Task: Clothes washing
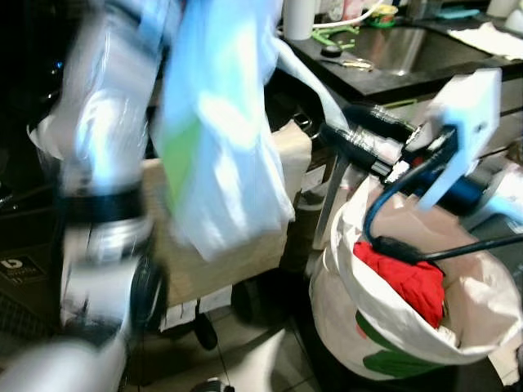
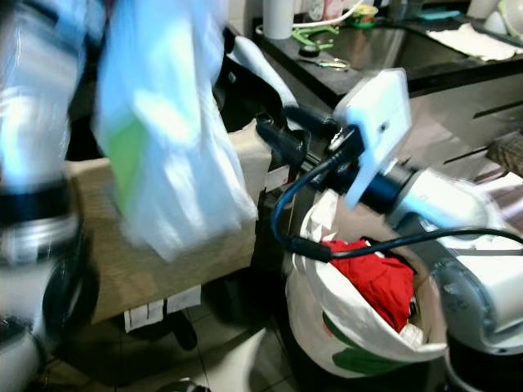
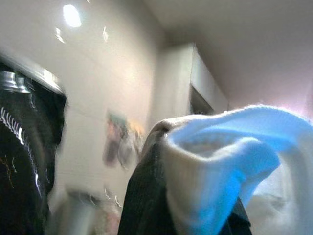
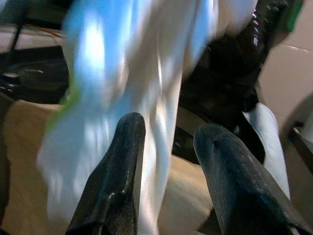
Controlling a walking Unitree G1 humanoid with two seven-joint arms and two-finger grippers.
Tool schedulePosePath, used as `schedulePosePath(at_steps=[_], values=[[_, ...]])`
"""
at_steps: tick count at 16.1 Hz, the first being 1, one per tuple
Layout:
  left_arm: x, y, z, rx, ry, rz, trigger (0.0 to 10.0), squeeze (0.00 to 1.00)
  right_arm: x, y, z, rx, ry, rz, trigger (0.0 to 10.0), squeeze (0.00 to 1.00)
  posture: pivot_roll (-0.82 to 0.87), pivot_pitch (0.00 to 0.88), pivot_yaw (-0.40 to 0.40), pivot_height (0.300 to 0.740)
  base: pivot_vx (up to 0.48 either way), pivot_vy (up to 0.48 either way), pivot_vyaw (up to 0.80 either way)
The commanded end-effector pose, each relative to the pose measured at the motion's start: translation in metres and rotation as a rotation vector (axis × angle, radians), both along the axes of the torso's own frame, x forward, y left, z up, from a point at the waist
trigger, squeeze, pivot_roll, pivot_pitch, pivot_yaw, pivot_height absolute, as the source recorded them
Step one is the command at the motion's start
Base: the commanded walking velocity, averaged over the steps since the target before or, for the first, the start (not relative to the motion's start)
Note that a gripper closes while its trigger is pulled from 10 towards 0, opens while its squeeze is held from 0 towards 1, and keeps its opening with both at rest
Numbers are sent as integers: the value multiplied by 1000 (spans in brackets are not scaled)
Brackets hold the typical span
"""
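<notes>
On the left of the left eye view, the left arm [image 1: 102,188] is raised and blurred, and a pale blue and white garment [image 1: 216,122] with a green patch hangs down from high up. Near right stands a white laundry bag [image 1: 384,327], open, with a red cloth [image 1: 413,282] inside. The right gripper [image 1: 372,135] reaches out above the bag toward the hanging garment, with a black cable below it. Far right is a dark desk [image 1: 458,57] with a sink.

The right eye view gives the same scene; here the red cloth [image 2: 372,278] lies more plainly inside the bag [image 2: 343,335].

The left wrist view looks up at a wall and ceiling, and it shows what the eye views do not: the left gripper [image 3: 195,196] has its fingers closed on the thick white and blue cloth.

The right wrist view shows the two black fingers [image 4: 115,181] of the right gripper spread apart and empty, with the garment [image 4: 127,83] hanging just beyond them.

I judge the task is at an early part: one garment is lifted out, the red cloth remains in the bag, and nothing is yet loaded for washing.
</notes>
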State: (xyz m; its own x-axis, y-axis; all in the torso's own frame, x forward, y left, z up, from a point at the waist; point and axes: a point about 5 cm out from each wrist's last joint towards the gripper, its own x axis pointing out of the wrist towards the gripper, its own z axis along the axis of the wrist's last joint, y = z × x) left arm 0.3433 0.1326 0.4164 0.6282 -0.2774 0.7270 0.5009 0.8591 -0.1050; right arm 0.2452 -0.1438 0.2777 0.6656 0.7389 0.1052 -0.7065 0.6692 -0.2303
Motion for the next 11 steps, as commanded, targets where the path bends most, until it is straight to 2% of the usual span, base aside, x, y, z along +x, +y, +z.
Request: schedulePosePath(at_steps=[1,2,3,4,5,6,8,9,10,11], values=[[9,11,18,-5,-55,166,0,0,1,0,-2,-13,11,-28,10000,0,-65,0,54,740,0,0,0],[13,16,32,-19,-87,248,0,0,0,-1,-1,-13,18,-48,10000,0,-67,0,59,740,0,0,0],[14,19,36,-31,-97,268,0,0,-1,-2,0,-11,25,-58,10000,0,-68,0,62,740,0,0,0],[17,25,50,-80,-127,331,0,0,-2,-4,0,-4,33,-90,10000,0,-68,0,70,740,0,0,0],[21,23,50,-69,-119,341,0,0,-2,-4,-1,-5,37,-100,10000,0,-68,0,72,740,0,0,0],[26,16,45,-31,-101,319,0,0,-2,-5,-4,-13,44,-106,10000,0,-68,0,74,740,0,0,0],[49,-17,10,176,2,314,0,0,-1,-7,-15,-59,69,-138,10000,0,-67,0,77,740,0,0,0],[51,-20,5,198,15,323,0,0,0,-7,-16,-65,72,-143,10000,0,-67,0,78,740,0,0,0],[60,-30,-16,254,65,354,0,0,2,-8,-21,-84,79,-175,10000,0,-69,0,81,740,0,0,0],[60,-30,-16,254,65,354,0,0,2,-8,-21,-84,79,-175,10000,0,-69,0,81,740,0,0,0]])
